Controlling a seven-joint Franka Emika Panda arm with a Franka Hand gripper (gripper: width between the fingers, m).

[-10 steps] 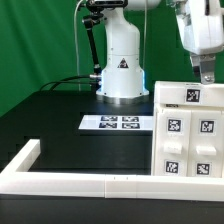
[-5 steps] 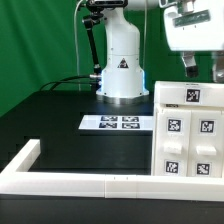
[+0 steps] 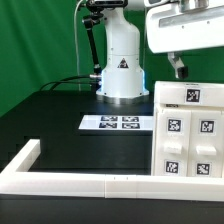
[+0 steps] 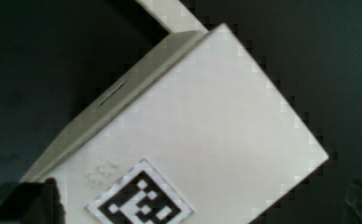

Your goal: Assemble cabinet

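One gripper [image 3: 180,70] above cabinet [image 3: 190,130] | open or clenched: open

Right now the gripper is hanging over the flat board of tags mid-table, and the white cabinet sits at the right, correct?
No. In the exterior view the gripper hangs over the white cabinet, not the marker board mid-table; the cabinet does sit at that view's right.

White cabinet panel [image 4: 204,120], tilted; 1 marker tag [image 4: 142,200] near corner.
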